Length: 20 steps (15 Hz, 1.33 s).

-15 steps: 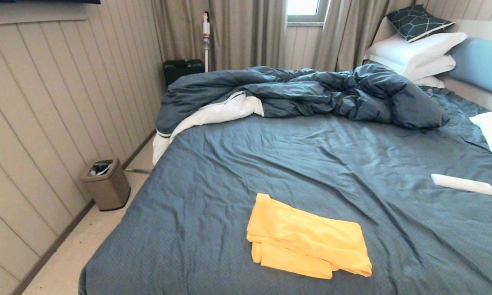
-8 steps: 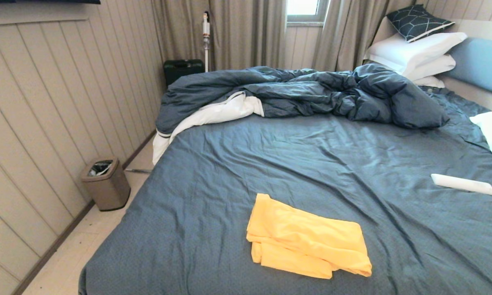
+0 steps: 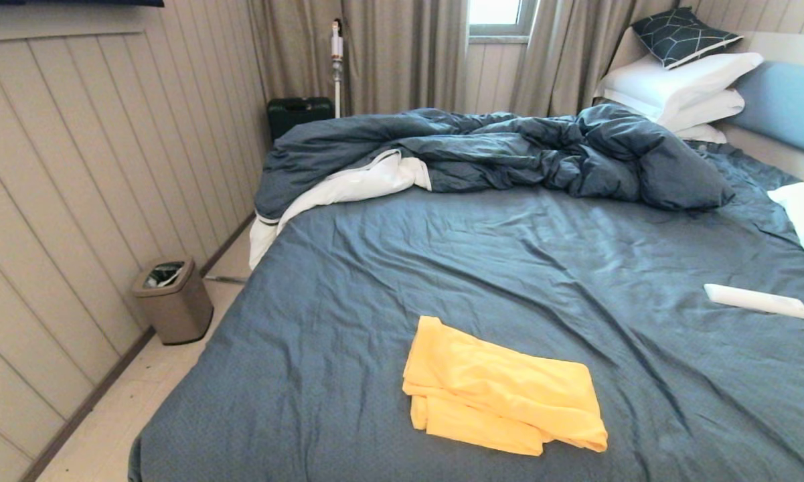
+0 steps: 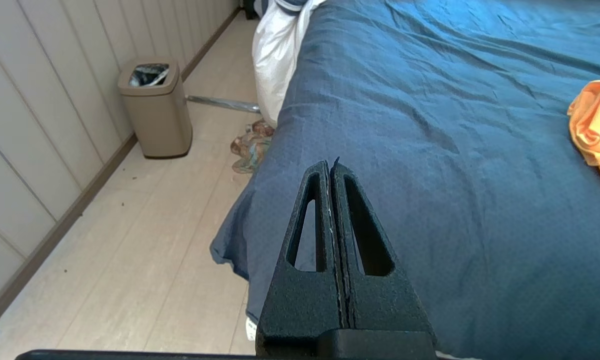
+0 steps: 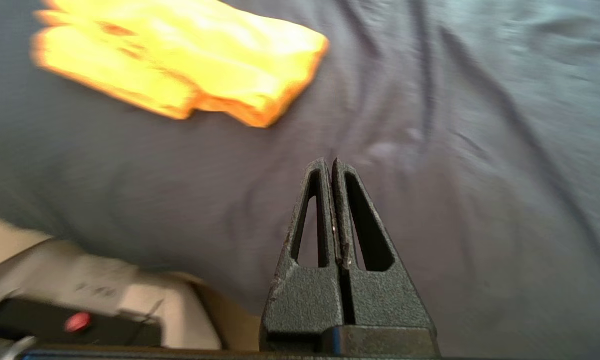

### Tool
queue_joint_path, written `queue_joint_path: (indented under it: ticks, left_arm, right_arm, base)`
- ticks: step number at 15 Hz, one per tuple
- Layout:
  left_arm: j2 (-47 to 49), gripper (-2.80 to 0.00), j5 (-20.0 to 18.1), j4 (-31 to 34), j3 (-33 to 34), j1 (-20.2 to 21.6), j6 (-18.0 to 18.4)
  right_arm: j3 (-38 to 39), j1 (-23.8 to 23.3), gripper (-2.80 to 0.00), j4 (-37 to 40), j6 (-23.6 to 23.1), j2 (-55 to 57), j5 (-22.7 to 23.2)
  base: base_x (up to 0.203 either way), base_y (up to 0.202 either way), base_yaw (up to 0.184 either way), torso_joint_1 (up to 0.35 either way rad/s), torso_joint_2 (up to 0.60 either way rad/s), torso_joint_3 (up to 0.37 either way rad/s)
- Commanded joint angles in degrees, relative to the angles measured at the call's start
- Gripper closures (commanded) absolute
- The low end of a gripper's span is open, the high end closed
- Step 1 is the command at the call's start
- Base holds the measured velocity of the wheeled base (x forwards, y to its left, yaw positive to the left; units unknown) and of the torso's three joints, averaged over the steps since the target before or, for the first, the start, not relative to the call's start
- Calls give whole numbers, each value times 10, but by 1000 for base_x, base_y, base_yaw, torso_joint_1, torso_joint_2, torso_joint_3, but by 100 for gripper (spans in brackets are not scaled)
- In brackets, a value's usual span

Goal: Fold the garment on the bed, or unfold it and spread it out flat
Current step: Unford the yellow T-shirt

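Nothing moved on my bed point(image 3: 442, 254) | folded yellow garment point(image 3: 502, 395) stays put | left gripper point(image 4: 332, 165) pressed together | right gripper point(image 5: 331, 162) pressed together, empty

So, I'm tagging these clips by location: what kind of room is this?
A bedroom, most likely: a large bed with a rumpled duvet, stacked white pillows against a padded headboard, and curtains by a window.

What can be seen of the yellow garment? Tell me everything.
The garment is bright yellow soft fabric, folded into a loose, uneven bundle of several layers with rumpled edges. No neck, sleeves or print show. It lies flat on the slate-blue sheet near the front edge of the bed, alone, well clear of the rumpled duvet behind it. Nothing but the sheet touches it; neither the left gripper nor the right gripper reaches it.
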Motion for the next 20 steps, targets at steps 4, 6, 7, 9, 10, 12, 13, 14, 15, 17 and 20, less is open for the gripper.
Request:
queue_joint_path:
  ticks: [4,6,7,9,10,12,13,14,15,17,20]
  left_arm:
    - [1,0,0,-1,0,0,0]
    - [0,0,1,-2,0,0,0]
    - [1,0,1,-4,1,0,0]
    - [1,0,3,-5,2,0,-7]
    - [1,0,3,-5,2,0,-10]
    - [1,0,4,-3,2,0,-18]
    - [1,0,6,-2,1,0,-31]
    - [0,0,6,-2,2,0,-54]
    - [1,0,6,-2,2,0,-102]
    - [2,0,5,-3,3,0,-173]
    - [2,0,4,-18,8,0,-39]
  right_arm:
    - [0,-82,0,-1,-29,-53,2]
    - [0,-71,0,-1,-28,-135,5]
    - [0,-66,0,-2,-19,-151,3]
    - [0,-64,0,-4,16,-149,-11]
    - [0,-64,0,-5,25,-149,-13]
    - [0,-64,0,-5,27,-150,-14]
    - [0,-63,0,-5,27,-150,-14]
    - [0,-64,0,-5,28,-150,-14]
    - [0,-63,0,-5,28,-150,-14]
    - [0,-62,0,-5,28,-149,-14]
    - [0,-63,0,-5,28,-150,-13]
  base:
    - [0,0,0,0,0,0]
    - [0,0,0,0,0,0]
    - [0,0,0,0,0,0]
    - [0,0,0,0,0,0]
    - [0,0,0,0,0,0]
    - [0,0,0,0,0,0]
    - [0,0,0,0,0,0]
    - [0,0,0,0,0,0]
    - [0,0,0,0,0,0]
    - [0,0,0,0,0,0]
    - [0,0,0,0,0,0]
